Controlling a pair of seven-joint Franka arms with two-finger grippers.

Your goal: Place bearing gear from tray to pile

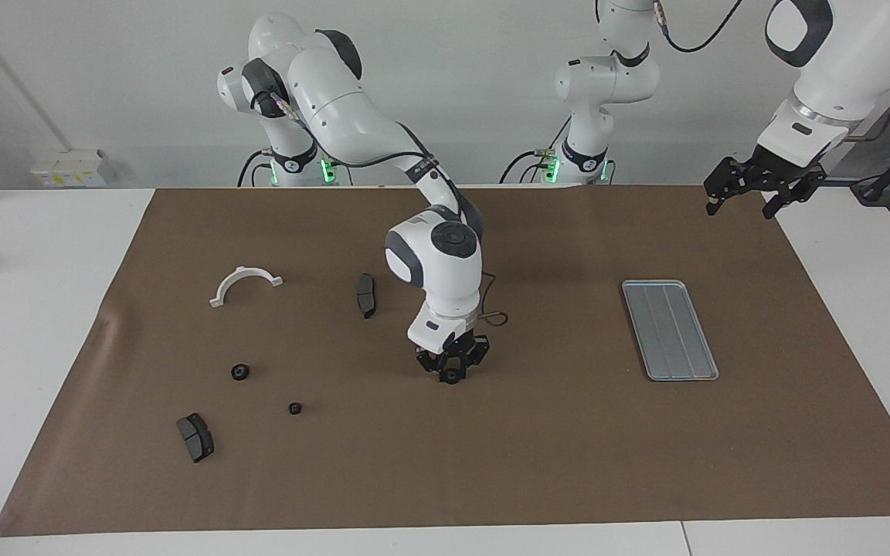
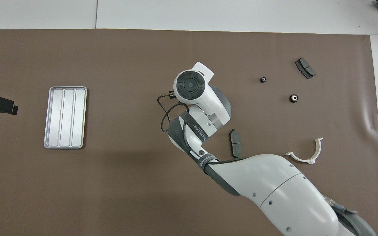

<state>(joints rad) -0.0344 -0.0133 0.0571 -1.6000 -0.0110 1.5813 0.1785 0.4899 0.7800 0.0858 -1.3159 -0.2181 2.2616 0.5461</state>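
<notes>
You see a matt brown paper-like mat, a dull silver metal tray with ridges, 2 matt dark brake pads, a smooth white plastic bracket, and glossy white arm shells.

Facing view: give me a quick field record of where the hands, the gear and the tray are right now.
right hand: low over the mat mid-table, fingers around a small black bearing gear
left hand: raised, open, empty, at the left arm's end of the mat; waiting
tray: empty, toward the left arm's end
pile: white bracket, two brake pads, two gears already on the mat
</notes>
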